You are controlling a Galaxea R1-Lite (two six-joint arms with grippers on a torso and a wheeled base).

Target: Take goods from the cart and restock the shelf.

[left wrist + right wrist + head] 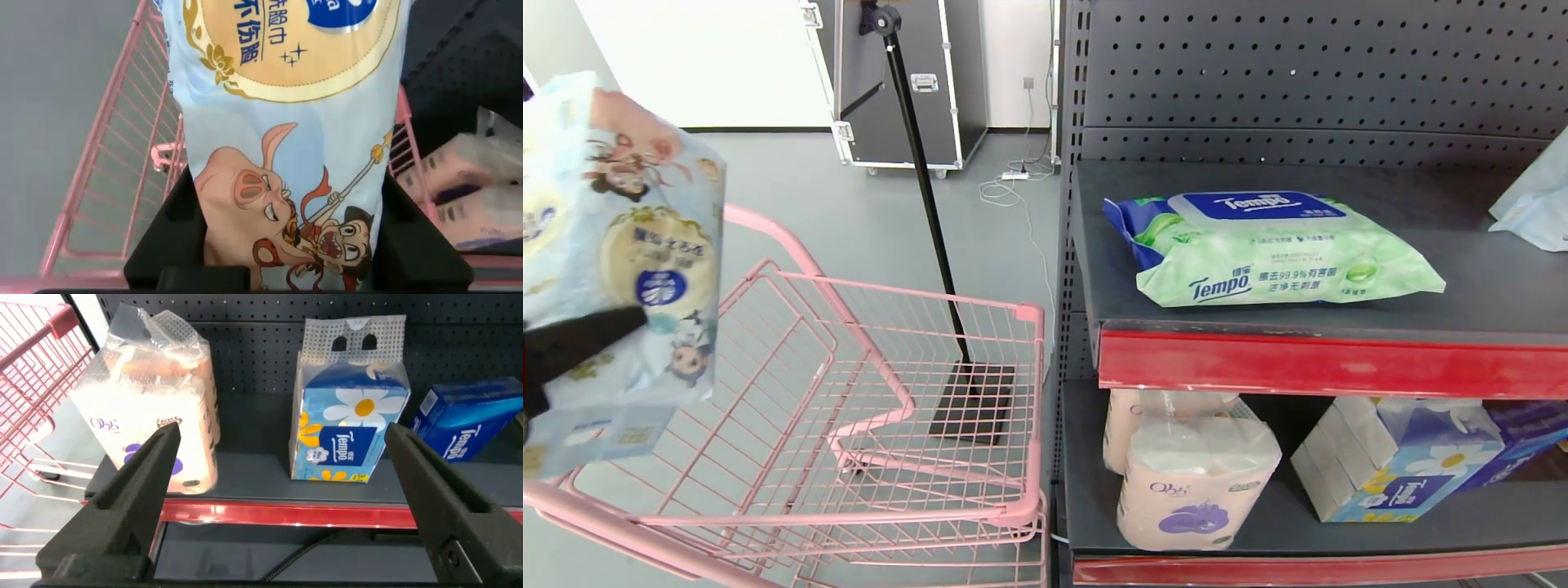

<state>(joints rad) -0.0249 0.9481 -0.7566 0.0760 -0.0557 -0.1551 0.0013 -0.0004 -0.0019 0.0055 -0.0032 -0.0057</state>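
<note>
I've got the tissue pack [621, 245] clamped in my left pincer [290, 245] above the cart [882, 302], shelf [1462, 245] placement beside the wipes [1274, 249] yet to do, right pincer [282, 433] gaping wide.

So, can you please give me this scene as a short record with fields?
left tool: shut on tissue pack, above the cart
right tool: open, facing the lower shelf
upper shelf: wipes pack lying flat
lower shelf: toilet paper, daisy-print tissues, standing apart
</note>
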